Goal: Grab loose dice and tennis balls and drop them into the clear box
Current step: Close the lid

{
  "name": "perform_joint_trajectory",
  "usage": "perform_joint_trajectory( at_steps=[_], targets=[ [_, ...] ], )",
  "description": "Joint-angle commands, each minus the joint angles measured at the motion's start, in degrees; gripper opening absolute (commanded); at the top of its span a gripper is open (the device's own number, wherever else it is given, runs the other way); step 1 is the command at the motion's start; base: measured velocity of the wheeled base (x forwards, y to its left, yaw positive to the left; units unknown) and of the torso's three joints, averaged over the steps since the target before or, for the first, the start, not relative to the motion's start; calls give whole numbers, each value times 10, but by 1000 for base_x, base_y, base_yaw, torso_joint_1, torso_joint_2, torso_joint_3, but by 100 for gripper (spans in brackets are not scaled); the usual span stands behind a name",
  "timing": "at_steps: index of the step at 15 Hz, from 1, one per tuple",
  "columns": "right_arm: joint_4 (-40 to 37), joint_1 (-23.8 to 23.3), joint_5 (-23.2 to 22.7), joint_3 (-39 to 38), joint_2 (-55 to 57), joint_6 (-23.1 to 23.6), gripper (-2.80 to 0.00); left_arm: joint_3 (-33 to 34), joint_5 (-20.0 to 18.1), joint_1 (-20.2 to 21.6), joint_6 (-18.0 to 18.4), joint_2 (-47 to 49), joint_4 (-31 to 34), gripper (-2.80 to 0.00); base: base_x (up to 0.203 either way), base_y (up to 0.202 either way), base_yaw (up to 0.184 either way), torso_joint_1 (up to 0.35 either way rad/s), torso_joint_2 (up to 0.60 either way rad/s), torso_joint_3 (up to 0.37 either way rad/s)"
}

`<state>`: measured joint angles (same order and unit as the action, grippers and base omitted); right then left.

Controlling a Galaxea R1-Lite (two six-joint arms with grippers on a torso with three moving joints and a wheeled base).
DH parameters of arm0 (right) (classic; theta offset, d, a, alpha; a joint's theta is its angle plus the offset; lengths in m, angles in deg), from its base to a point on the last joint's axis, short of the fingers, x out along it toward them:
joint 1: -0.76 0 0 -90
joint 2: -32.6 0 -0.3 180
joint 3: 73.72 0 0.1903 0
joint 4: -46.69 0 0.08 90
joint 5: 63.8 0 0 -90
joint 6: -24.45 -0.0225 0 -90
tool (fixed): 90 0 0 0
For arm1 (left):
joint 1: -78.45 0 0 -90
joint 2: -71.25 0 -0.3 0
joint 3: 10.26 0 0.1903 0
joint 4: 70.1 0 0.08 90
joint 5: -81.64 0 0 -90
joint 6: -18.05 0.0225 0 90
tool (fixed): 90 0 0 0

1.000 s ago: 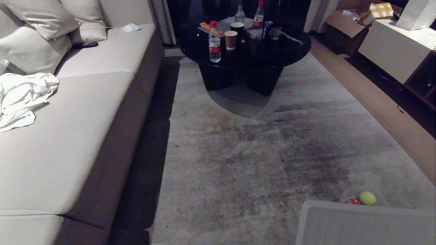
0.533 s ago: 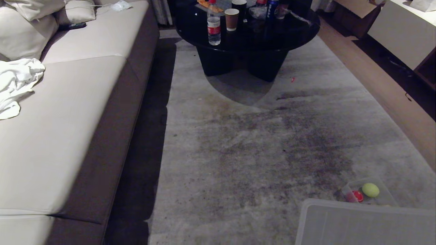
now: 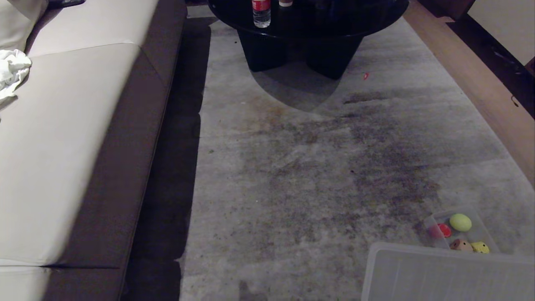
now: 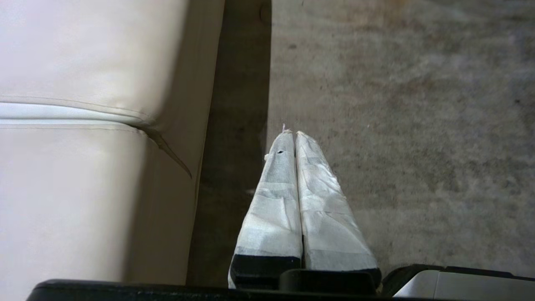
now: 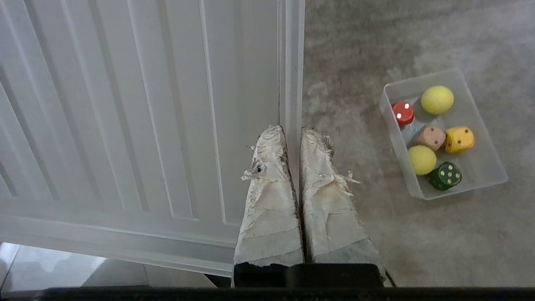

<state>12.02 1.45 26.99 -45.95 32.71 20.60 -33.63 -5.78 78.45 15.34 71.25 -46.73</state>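
From the head view, the clear box (image 3: 480,234) sits on the carpet (image 3: 313,175) down at about four o'clock, just beyond the ribbed panel (image 3: 447,276) that hides its near end. A tennis ball (image 3: 460,222), a red die (image 3: 444,230), a tan die (image 3: 461,244) and a yellow die (image 3: 480,247) show inside; nothing loose lies on the rug, so collecting looks finished.

From the left wrist, the left gripper (image 4: 291,134) hangs pinched together and empty beside the sofa (image 4: 92,138), seemingly parked.

From the right wrist, the right gripper (image 5: 292,130) is also pressed closed, holding nothing, over the panel's edge. At three o'clock of it the box holds both tennis balls (image 5: 422,159) and all four dice (image 5: 445,176), green one included.
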Motion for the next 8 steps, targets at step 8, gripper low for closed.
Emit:
perform_joint_trajectory(
  at_steps=[8],
  targets=[
    [0, 0, 1, 0, 0, -2, -280, 1, 1, 0, -1, 1, 0, -280, 0, 0, 0, 1, 2, -196]
  ],
)
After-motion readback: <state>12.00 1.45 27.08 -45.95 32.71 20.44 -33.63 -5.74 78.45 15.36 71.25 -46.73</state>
